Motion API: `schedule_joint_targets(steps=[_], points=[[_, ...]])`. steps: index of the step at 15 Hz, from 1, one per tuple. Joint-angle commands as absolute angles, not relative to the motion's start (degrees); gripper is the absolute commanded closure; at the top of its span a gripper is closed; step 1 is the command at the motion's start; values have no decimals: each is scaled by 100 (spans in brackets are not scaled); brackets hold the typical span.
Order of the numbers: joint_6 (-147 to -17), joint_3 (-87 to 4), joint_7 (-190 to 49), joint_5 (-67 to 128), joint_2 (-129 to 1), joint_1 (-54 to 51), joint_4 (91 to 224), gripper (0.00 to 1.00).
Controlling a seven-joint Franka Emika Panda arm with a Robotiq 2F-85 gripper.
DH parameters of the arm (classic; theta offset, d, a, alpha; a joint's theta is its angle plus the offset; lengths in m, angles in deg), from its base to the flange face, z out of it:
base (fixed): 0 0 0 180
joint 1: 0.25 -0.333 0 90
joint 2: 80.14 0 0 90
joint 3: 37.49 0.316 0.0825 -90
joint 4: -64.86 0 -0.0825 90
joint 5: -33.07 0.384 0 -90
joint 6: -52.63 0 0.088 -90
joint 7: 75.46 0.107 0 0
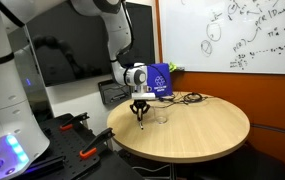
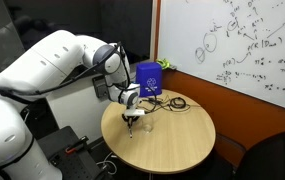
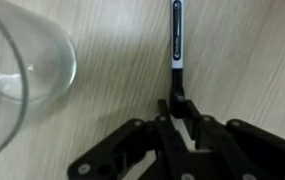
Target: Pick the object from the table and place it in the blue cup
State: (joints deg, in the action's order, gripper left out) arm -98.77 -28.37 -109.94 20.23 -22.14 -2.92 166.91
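Observation:
A black pen (image 3: 177,35) with a white band lies lengthwise on the round wooden table (image 1: 197,135). In the wrist view my gripper (image 3: 179,105) is closing on the pen's near end. In both exterior views the gripper (image 1: 139,115) (image 2: 132,120) points straight down, close to the table top. A clear glass cup (image 3: 22,70) stands upright and empty just beside the gripper, and it also shows in both exterior views (image 1: 162,117) (image 2: 145,124). No blue cup is in view.
A blue box (image 1: 159,80) (image 2: 148,78) stands at the table's back edge with black cables (image 1: 187,98) (image 2: 172,103) beside it. A whiteboard hangs behind the table. Black and red tools (image 1: 82,148) lie on a lower surface next to the table.

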Motion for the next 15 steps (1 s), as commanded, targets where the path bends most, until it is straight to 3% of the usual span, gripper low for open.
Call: schedule_joint_targets(steps=[1, 6, 15], points=[[-9639, -2786, -10830, 1894, -2152, -268, 16528, 100], [-9596, -2608, -11074, 1914, -2259, -103, 16616, 97], [-8834, -901, -14543, 2620, -2556, 1804, 16697, 97]])
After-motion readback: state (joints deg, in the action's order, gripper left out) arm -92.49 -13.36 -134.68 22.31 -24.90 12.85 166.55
